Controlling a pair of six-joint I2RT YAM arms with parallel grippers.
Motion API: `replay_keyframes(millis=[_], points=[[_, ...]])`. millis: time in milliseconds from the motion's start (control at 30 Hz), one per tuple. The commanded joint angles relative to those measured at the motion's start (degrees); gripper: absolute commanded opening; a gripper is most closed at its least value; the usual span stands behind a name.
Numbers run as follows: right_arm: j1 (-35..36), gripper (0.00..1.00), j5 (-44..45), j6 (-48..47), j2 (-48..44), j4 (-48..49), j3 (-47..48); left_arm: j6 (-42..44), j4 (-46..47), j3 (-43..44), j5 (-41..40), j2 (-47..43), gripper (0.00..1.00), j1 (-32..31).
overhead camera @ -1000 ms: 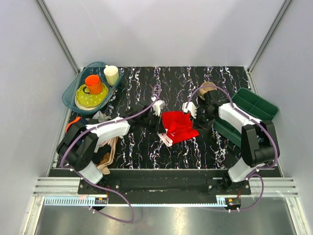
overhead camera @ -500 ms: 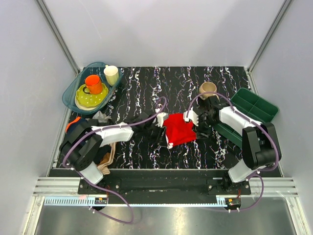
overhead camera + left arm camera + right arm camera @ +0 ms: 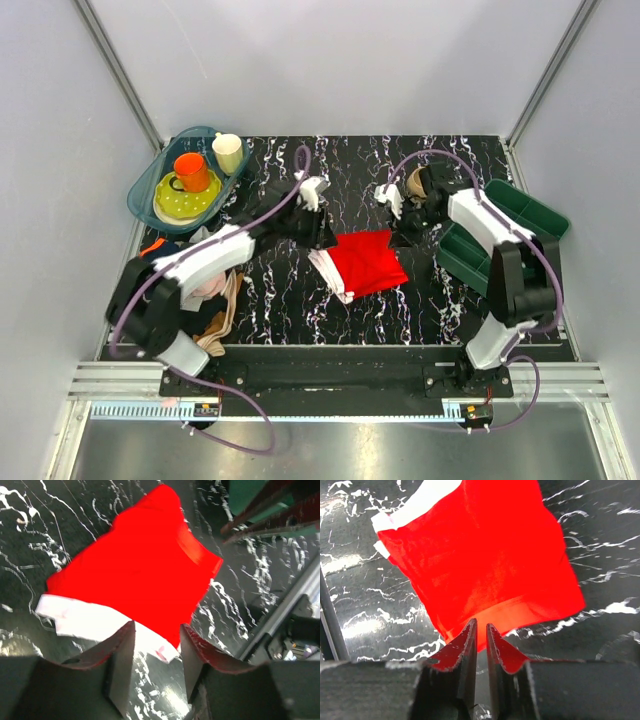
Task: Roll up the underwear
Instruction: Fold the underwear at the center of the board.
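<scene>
The red underwear [image 3: 362,263] is lying flat in a rough square near the middle of the black marbled worktop [image 3: 270,300], with its white trim turned toward the left arm. The left claw [image 3: 156,652] is hovering by that trim edge, jaws partly open and gripping nothing. The right claw [image 3: 480,645] is hanging at the opposite red edge, jaws pinched to a thin slit and empty.

One overhead, two close over underwear [image 3: 368,262]
</scene>
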Motion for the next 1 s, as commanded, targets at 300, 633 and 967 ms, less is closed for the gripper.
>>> replay_keyframes(millis=[300, 633, 967], points=[[6.73, 0.19, 15.93, 4.58, 5.59, 11.79, -11.66, -0.67, 1.89, 9.46, 0.90, 23.88, 0.35, 2.11], [7.08, 0.23, 17.09, 2.56, 0.42, 11.10, -16.68, -3.57, 9.79, -8.39, -2.27, 13.46, 0.34, 2.90], [7.00, 0.72, 4.78, -21.88, -15.83, -2.53, -14.11, 4.85, 14.71, -16.89, -5.25, -16.41, 0.63, 1.59]])
